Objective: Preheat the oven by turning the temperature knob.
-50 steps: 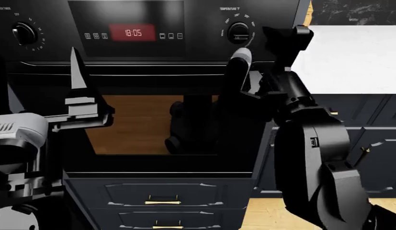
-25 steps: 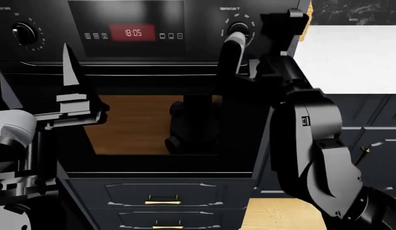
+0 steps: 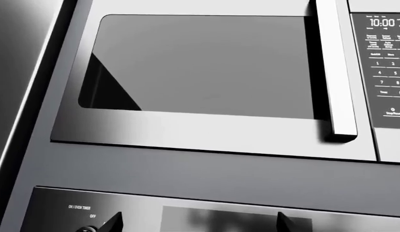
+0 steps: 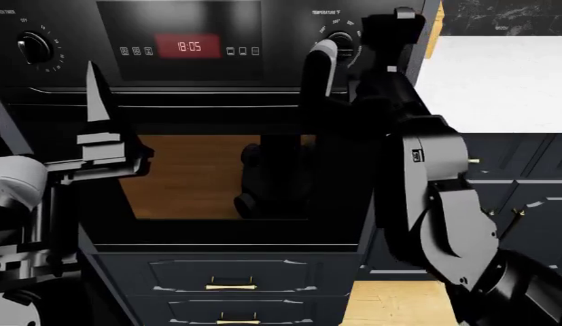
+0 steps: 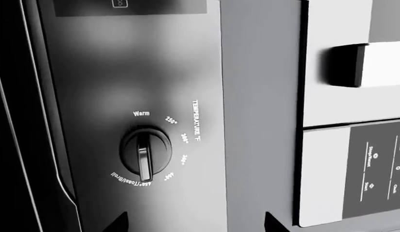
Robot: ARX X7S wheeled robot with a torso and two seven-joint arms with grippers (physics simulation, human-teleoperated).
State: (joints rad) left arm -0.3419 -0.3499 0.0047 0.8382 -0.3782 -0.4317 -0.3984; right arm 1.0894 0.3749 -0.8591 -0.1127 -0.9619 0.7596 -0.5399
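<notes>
The glossy black oven (image 4: 190, 183) fills the head view, with its red clock display (image 4: 188, 46) and a timer knob (image 4: 34, 47) at the left. The temperature knob (image 4: 342, 46) is partly hidden behind my right gripper (image 4: 353, 44). That gripper is open, with its fingers still short of the knob. In the right wrist view the temperature knob (image 5: 145, 152) stands ahead of the open right gripper (image 5: 194, 224), its pointer towards the broil mark. My left gripper (image 4: 49, 102) is open and empty, held up before the oven's left side.
A steel microwave (image 3: 200, 67) with a bar handle (image 3: 335, 72) sits above the oven panel. Navy drawers with gold handles (image 4: 231, 284) lie below the oven. A white countertop (image 4: 498, 81) and navy cabinets stand to the right.
My right gripper has risen and closed in on the temperature knob, but its fingers do not yet flank it. My left gripper has shifted slightly left.
</notes>
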